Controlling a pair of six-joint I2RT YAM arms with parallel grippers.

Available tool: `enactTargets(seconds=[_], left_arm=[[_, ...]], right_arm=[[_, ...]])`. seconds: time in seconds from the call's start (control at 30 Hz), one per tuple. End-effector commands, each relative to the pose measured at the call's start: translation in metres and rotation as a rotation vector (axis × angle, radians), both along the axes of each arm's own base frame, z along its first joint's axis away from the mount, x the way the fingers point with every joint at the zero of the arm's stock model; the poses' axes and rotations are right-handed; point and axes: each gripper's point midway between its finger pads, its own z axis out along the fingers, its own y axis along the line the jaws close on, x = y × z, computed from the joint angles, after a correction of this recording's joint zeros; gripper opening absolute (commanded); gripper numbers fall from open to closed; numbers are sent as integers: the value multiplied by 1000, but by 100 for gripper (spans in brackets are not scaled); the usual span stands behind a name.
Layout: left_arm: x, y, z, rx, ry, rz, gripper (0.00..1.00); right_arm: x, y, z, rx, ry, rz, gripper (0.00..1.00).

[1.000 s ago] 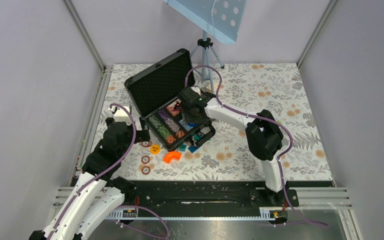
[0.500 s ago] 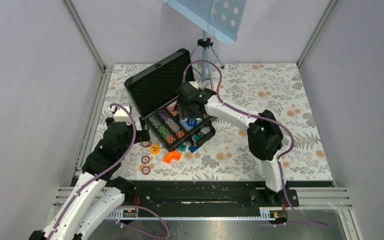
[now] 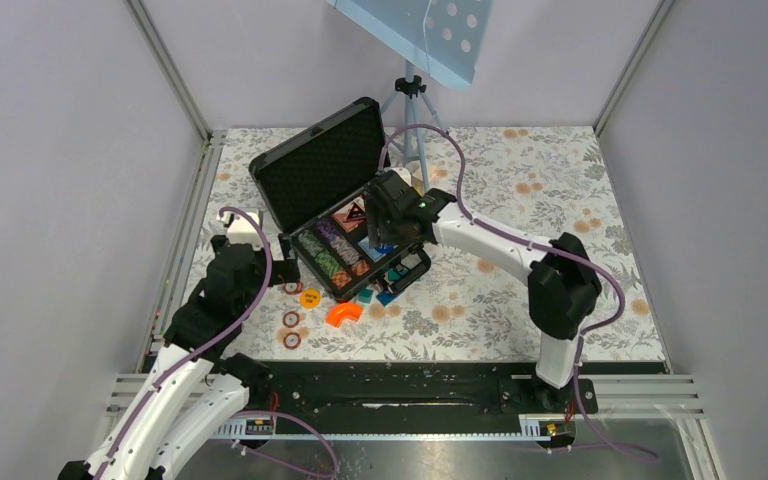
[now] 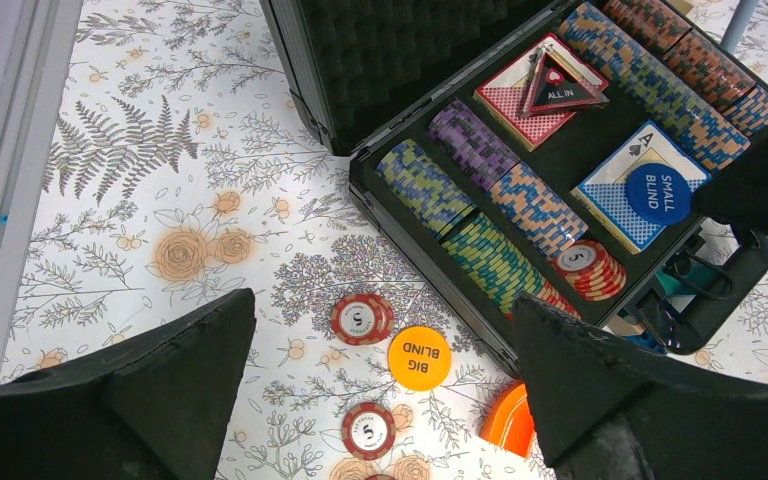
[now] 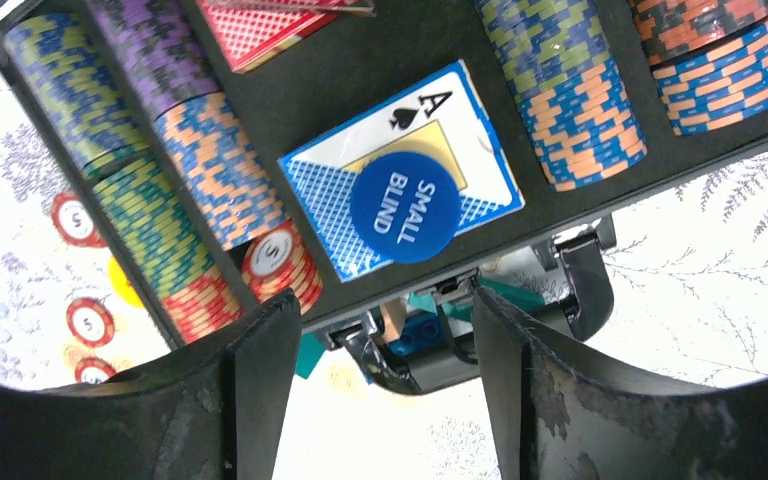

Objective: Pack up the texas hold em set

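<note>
The black briefcase (image 3: 322, 172) lies open, with rows of striped chips (image 4: 490, 195) in its foam tray. A red deck (image 4: 520, 98) bears a black ALL IN triangle. A blue deck (image 5: 400, 170) bears a blue SMALL BLIND disc (image 5: 405, 207). Loose red chips (image 4: 362, 318) and a yellow BIG BLIND disc (image 4: 419, 357) lie on the cloth before the case. My left gripper (image 4: 382, 310) hovers open and empty above them, left of the case (image 3: 285, 264). My right gripper (image 5: 385, 300) is open and empty above the tray, by the blue deck, and it shows in the top view (image 3: 385, 232).
An orange curved piece (image 3: 343, 314) lies by the case's front corner. Teal and blue blocks (image 5: 428, 330) sit under the handle. A tripod (image 3: 412, 100) with a perforated board stands behind the case. A metal rail (image 3: 185, 240) runs along the left side.
My right arm's elbow has swung to the right, and its gripper has risen a little over the tray. The left arm has not moved.
</note>
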Motion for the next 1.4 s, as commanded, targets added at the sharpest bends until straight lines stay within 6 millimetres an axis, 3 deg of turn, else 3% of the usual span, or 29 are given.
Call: enactTargets(seconds=[0.0, 0.17, 0.3, 0.67, 1.03, 1.37], left_arm=[[7, 1, 8, -12, -31, 27, 99], [10, -3, -3, -30, 76, 58, 99], [12, -18, -18, -147, 140, 82, 99], [14, -27, -85, -212, 307, 182, 92], [18, -26, -137, -166, 398, 237, 89], [14, -34, -156, -185, 431, 198, 88]], right_arm=[[-15, -3, 32, 61, -69, 17, 71], [-38, -35, 40, 82, -94, -20, 72], [-59, -61, 42, 90, -101, -32, 73], [-110, -110, 30, 161, -87, -53, 73], [-127, -122, 24, 204, -79, -55, 74], [-129, -124, 16, 186, -71, -44, 75]])
